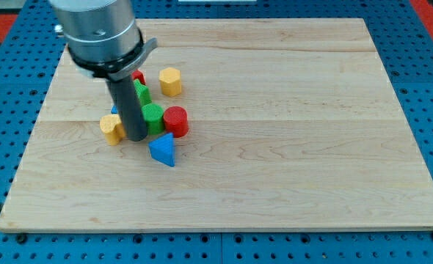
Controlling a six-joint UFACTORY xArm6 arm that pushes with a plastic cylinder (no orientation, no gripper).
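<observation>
Nearest us, blue block (163, 150) lies just below-right of our tip (136, 137), which carries no pincer and crowds green block (153, 116); push slowly, squarely.

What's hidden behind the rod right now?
Behind the rod peek parts of a red block, a green block and a sliver of blue; their shapes are covered. My tip sits between the yellow block and green cylinder.

My tip (136, 137) rests between the yellow block (111, 128) and green cylinder (153, 115), with the blue triangular block (163, 150) near its lower right.
</observation>
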